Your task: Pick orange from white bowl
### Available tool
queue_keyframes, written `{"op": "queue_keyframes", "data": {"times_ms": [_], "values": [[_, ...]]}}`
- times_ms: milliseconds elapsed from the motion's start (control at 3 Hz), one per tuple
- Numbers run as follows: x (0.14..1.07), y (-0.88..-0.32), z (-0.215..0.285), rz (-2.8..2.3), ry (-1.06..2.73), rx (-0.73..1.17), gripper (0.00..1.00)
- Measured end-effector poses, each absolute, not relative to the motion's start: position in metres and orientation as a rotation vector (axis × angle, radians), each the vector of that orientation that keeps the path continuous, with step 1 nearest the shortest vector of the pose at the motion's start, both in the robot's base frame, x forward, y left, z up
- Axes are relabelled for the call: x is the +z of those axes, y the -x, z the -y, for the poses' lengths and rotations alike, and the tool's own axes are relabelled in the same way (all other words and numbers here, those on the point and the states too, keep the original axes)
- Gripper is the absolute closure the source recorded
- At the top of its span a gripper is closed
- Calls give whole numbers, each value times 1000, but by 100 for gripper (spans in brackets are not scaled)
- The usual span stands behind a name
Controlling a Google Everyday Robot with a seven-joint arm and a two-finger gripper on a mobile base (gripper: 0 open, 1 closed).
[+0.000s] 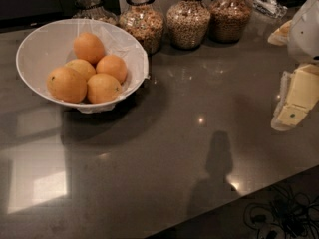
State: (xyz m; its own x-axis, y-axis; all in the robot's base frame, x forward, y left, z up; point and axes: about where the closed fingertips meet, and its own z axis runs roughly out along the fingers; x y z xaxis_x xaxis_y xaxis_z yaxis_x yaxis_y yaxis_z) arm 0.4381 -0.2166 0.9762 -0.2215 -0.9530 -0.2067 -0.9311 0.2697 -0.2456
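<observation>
The white bowl stands at the far left of the dark counter, wide and shallow with a crinkled white lining. It holds several oranges. The orange, the largest one, lies at the bowl's front left and has a small dark speck on its left side. The other oranges lie to its right and behind it. My gripper, cream coloured, hangs at the right edge of the view, above the counter's right side. It is far to the right of the bowl, holds nothing, and touches nothing.
Several glass jars of grains stand in a row along the back of the counter, right of the bowl. The counter's front edge runs diagonally at the lower right, with black cables on the floor beyond it.
</observation>
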Motion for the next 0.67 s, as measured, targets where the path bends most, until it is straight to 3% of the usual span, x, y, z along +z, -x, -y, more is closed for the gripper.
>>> {"op": "queue_keyframes", "data": {"times_ms": [667], "values": [[975,-454,191,-2149,1750,-79,0]]}}
